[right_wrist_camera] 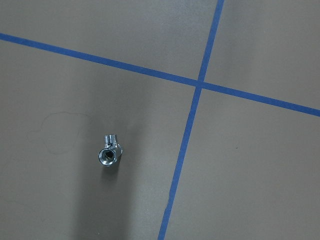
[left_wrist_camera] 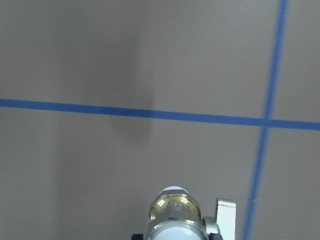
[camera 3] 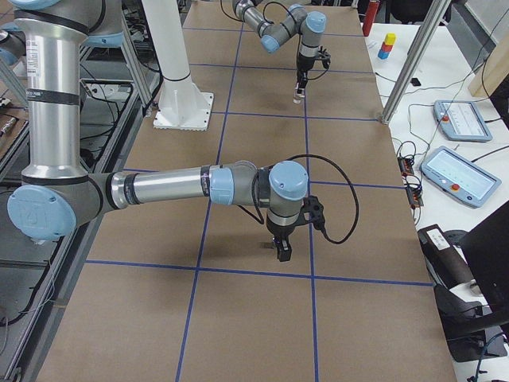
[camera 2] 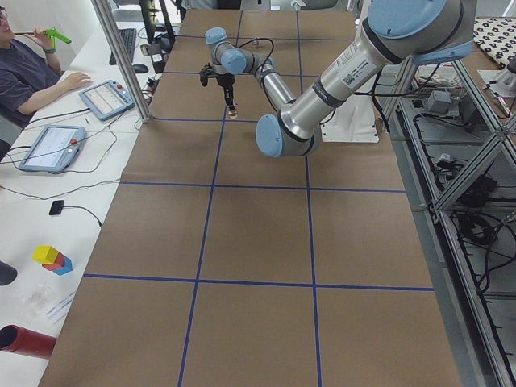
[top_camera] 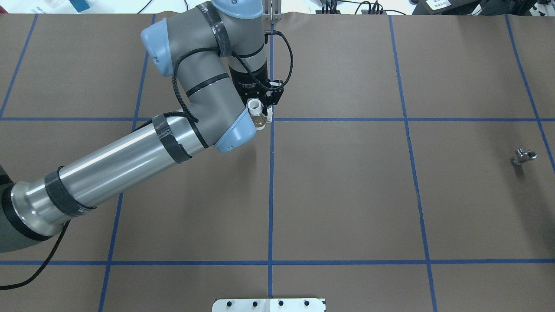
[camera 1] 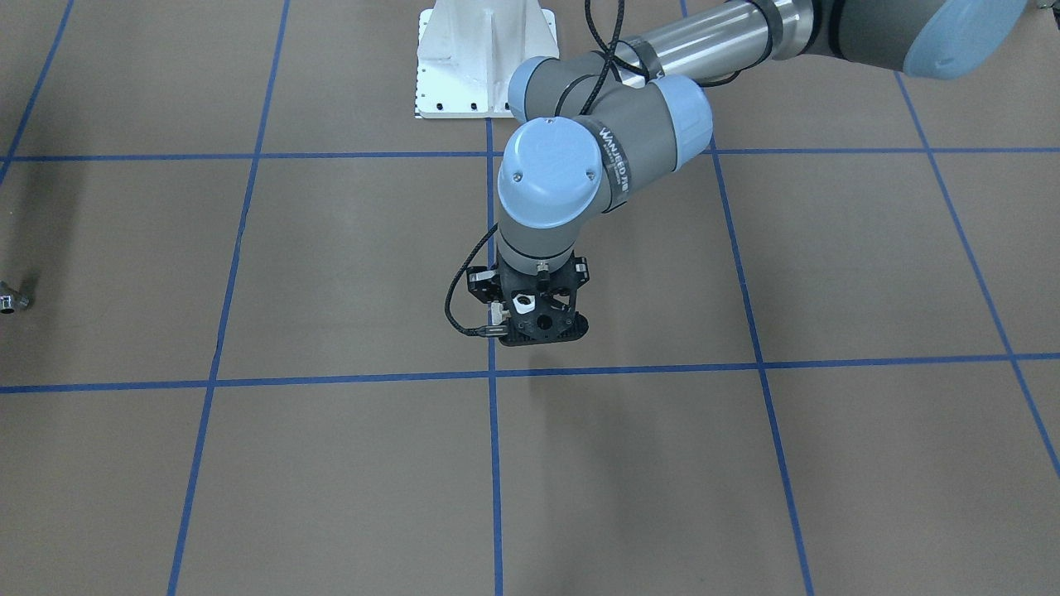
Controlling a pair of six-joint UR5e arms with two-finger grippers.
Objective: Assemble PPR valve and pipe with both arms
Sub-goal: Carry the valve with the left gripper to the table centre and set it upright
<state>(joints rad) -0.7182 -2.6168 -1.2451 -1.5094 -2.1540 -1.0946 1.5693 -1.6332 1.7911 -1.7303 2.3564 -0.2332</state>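
From the front, the left gripper (camera 1: 538, 319) hangs over the counter (camera 1: 331, 463), clamped on the PPR valve (camera 1: 523, 304). The pipe (camera 1: 10, 300) lies at the view's left edge. Overhead, valve and pipe are well apart. From the right end, whether the right gripper (camera 3: 282, 248) is apart or together cannot be told. Its wrist camera shows the pipe lying beside a blue tape line (right_wrist_camera: 185, 140).

Only table (right_wrist_camera: 250, 170) seemingly borders the pipe (right_wrist_camera: 110, 153).
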